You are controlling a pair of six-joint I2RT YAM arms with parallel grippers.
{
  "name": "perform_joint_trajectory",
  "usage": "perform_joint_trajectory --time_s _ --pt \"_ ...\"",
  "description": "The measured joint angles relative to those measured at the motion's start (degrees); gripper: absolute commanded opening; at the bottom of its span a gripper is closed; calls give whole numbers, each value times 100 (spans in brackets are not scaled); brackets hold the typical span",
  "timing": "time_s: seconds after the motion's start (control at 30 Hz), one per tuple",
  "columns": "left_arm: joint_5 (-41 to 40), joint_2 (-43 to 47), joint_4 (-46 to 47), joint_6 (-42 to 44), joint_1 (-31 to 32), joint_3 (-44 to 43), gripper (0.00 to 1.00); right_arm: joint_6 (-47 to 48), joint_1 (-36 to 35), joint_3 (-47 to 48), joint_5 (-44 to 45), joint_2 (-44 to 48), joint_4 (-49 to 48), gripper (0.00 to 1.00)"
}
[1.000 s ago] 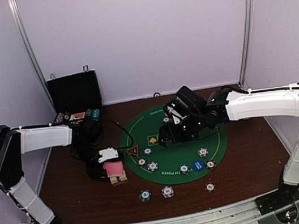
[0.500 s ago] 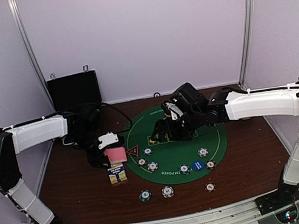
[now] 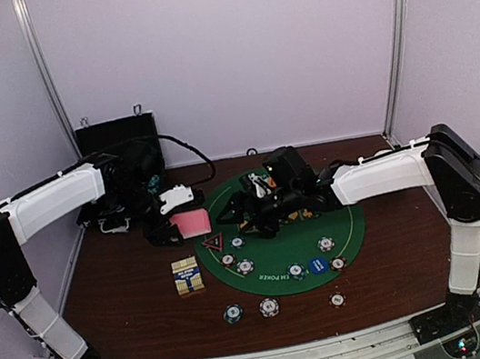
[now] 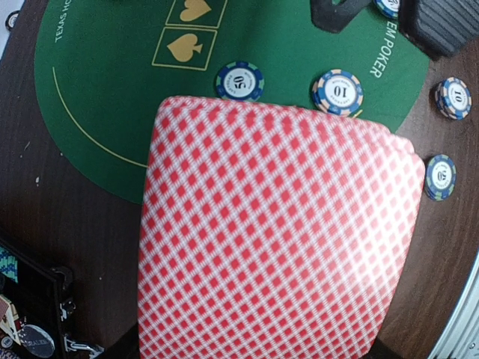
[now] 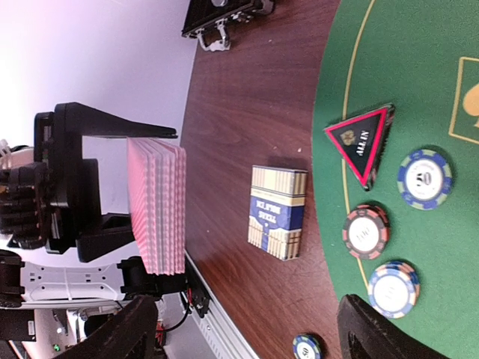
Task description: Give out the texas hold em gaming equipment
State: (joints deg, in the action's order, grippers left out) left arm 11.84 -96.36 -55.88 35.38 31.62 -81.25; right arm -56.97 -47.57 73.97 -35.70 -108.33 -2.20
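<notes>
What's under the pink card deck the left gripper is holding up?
Bare brown table and the green mat's edge show around the deck; whatever lies directly beneath is covered in the left wrist view.

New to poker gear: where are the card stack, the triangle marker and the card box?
card stack (image 5: 157,206): right wrist view, cards' side edges.
triangle marker (image 5: 361,142): right wrist view, black centre.
card box (image 5: 277,213): right wrist view, blue label.

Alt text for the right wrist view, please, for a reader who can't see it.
The left gripper holds a stack of pink-backed cards edge-on at the left. A blue and cream card box lies on the brown table, and a black-red triangle marker and three striped chips sit on the green mat.
</notes>
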Motion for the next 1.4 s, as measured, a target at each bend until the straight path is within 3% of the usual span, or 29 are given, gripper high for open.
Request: perform_joint_trajectory --time_s 0.5,1.4 --pt "122 -181 -304 -103 37 -407 0 -1316 20 -7 -826 -634 -2159 80" --pt "251 -181 -533 -162 63 -544 0 -2205 -11 382 -1071 -1373 -3324 66"
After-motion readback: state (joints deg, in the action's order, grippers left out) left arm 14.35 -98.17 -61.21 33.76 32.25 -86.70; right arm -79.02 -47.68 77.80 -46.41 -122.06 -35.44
